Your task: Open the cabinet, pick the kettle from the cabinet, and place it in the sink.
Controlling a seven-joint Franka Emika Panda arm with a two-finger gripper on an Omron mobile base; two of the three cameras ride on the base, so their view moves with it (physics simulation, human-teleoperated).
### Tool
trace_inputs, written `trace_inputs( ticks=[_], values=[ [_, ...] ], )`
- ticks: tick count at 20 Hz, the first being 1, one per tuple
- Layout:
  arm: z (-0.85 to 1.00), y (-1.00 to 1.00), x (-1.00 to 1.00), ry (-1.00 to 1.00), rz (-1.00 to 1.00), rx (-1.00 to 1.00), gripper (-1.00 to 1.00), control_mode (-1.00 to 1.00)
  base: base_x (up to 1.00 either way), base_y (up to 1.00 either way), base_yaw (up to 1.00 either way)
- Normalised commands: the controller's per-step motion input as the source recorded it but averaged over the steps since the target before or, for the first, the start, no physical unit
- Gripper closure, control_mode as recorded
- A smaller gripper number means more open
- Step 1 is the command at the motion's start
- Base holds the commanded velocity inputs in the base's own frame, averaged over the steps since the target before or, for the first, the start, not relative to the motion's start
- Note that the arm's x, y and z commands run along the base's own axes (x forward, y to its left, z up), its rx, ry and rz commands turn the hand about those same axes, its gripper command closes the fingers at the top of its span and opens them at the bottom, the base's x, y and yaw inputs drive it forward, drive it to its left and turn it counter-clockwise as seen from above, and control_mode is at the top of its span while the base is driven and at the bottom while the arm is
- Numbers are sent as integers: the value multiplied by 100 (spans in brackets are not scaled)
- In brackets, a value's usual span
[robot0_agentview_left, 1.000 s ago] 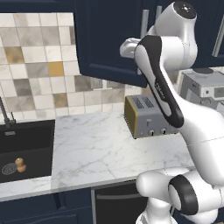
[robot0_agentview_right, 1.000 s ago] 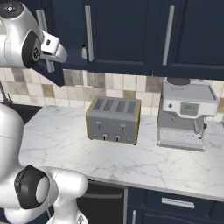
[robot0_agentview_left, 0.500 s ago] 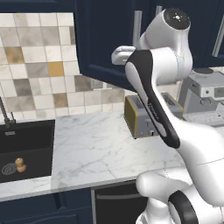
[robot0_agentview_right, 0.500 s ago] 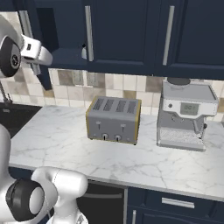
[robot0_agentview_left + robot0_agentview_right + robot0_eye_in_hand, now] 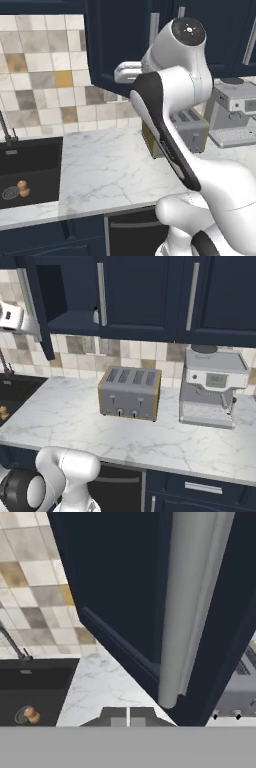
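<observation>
The cabinet [image 5: 45,301] door was seen swung open above the sink [image 5: 30,170]; the claw [image 5: 128,717] was closed empty; no kettle was seen inside

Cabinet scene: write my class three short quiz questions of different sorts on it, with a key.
1. True or false: the cabinet door stands open.
2. What stands on the counter beside the toaster? A) coffee machine B) blender C) microwave
3. Fill in: the sink is coloured ____.

Key: 1 true; 2 A; 3 black.
</observation>
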Motion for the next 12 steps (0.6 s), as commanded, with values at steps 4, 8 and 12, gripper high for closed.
trace_inputs(
  ticks=[4,8,12],
  values=[
    [0,40,-25,0,0,0,100,-100,0,0,0],
    [1,41,-16,0,0,0,100,-100,0,0,0],
    [12,14,-22,0,0,0,100,-100,0,0,0]
  ],
)
